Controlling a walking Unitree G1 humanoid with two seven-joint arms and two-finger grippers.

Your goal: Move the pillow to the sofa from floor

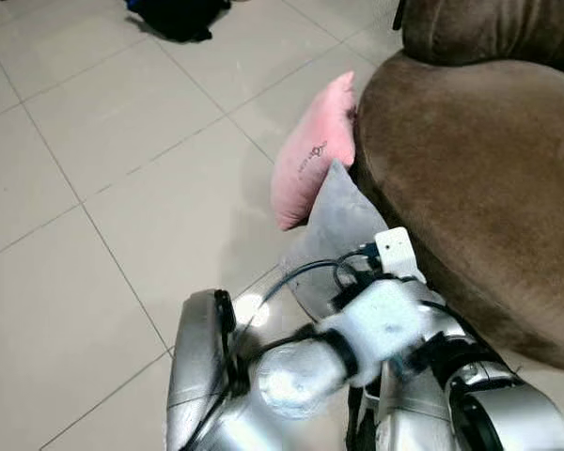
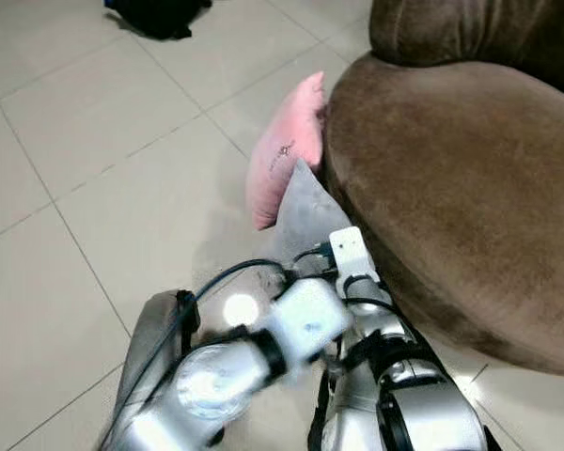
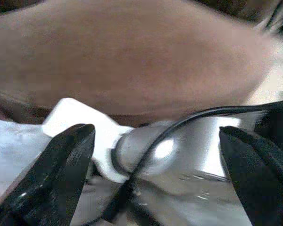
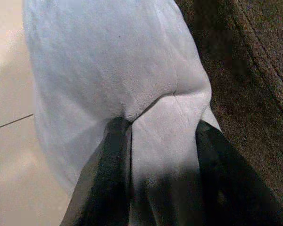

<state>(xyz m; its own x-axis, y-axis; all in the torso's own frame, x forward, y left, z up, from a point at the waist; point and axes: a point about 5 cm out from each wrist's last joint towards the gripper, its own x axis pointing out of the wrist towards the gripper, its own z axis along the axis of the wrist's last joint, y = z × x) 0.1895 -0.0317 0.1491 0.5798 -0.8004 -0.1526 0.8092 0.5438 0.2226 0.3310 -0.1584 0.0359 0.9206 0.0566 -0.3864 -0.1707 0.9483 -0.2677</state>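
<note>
**A:** Two pillows on the tile floor [image 1: 94,188], both leaning on the sofa [image 1: 479,188] base. Pink pillow [image 1: 312,160] stands on edge, touching the sofa's rounded front. Grey pillow [image 1: 343,221] sits just beside it, overlapping its lower corner, also against the sofa.

**B:** Right gripper?

**A:** Right gripper [image 4: 162,141] is on the grey pillow. Wrist view shows both black fingers [image 4: 114,160] pressed into the fabric, a fold pinched between them. Jaws clamped on the pillow. Brown upholstery sits right next to the fingers.

**B:** Left?

**A:** Left gripper [image 3: 155,155] has its jaws spread wide, nothing between them. Its wrist camera looks past its fingers at the right arm's silver wrist and a black cable [image 3: 188,120], sofa behind. Head view: left arm [image 1: 202,366] is bent low, crossing toward the right arm [image 1: 385,324].

**B:** Anything in the way?

**A:** Sofa's bulging front edge overhangs the grey pillow, tight on that side. Pink pillow touches it on the far side. The robot's own arms and cable hide the pillow's near end from the head camera. Dark object [image 1: 179,17] lies on the floor well apart; cannot tell what it is.
</note>
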